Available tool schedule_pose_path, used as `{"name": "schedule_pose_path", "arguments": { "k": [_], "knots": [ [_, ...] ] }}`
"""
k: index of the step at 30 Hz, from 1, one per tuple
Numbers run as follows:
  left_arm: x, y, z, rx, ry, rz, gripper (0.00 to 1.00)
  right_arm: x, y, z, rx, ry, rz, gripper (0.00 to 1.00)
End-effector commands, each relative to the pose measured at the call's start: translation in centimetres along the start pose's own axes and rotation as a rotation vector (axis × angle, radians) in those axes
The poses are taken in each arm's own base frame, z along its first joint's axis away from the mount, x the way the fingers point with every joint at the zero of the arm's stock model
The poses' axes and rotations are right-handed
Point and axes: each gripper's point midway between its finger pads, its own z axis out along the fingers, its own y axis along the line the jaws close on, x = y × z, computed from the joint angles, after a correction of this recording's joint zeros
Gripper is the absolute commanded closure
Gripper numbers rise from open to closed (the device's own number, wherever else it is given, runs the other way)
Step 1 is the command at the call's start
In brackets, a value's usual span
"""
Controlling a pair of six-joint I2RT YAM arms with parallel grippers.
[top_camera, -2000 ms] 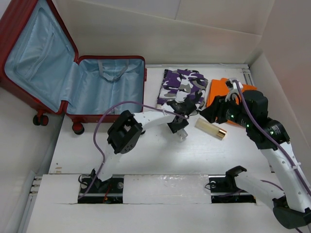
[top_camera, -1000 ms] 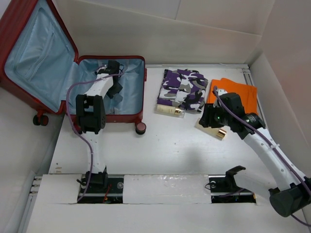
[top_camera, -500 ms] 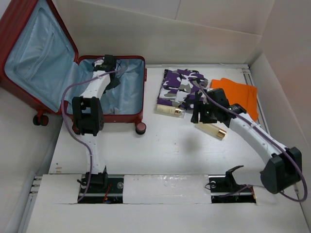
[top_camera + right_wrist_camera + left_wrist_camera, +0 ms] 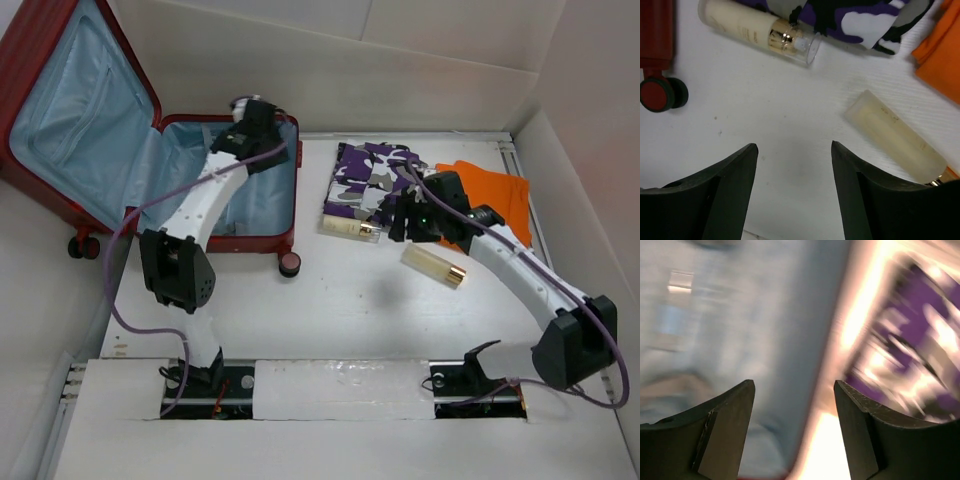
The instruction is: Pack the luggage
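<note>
Right wrist view: my right jaws are apart and hold nothing, above the counter (image 4: 785,130), between the first bottle (image 4: 757,31) by the purple cloth (image 4: 855,20) and the second bottle (image 4: 895,137). My left jaws are apart and empty over the open red suitcase (image 4: 70,110) on the left. I think a bottle comes next: drop over its middle, then squeeze.

**Top external:** fixed high behind the arm bases, facing down and toward the far wall. Wide view covering the whole worktop (image 4: 330,310) and the open luggage (image 4: 80,110) at far left.

**Left wrist:** very near and blurred. Looks past the left tool (image 4: 794,390) at blue lining, with purple cloth (image 4: 910,340) on the right.

**Right wrist:** near, facing down at a slant past the right tool (image 4: 793,150).

**Shared by right wrist and top external:** left cream bottle (image 4: 757,27), right cream bottle (image 4: 895,137), luggage wheel (image 4: 657,95), purple cloth, orange cloth (image 4: 940,55).
</note>
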Motion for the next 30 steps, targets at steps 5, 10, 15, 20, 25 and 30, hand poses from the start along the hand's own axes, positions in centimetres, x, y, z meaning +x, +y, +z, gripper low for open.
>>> {"name": "schedule_pose_path", "arguments": {
  "k": [5,10,15,20,25,30],
  "knots": [
    [11.3,-14.0,-10.2,0.429,0.128,0.264,0.38,3.0,-7.4,-2.1,0.218,-0.003,0.144,0.26],
    [16.2,-17.5,-13.1,0.575,0.216,0.3,0.38,2.7,-9.5,-2.2,0.241,-0.008,0.217,0.07],
    [16.9,-18.6,-13.4,0.614,0.24,0.308,0.38,2.3,-9.0,0.3,0.101,0.1,0.2,0.06],
    [15.5,-18.5,-13.9,0.613,0.185,0.323,0.38,3.0,-8.8,2.3,0.038,0.121,0.205,0.05],
    [16.0,-17.3,-13.4,0.59,0.2,0.326,0.38,2.9,-9.6,3.9,0.048,0.097,0.228,0.02],
    [16.1,-17.0,-13.2,0.591,0.205,0.321,0.38,3.1,-9.6,4.9,0.059,0.102,0.212,0.0]
  ]
}}
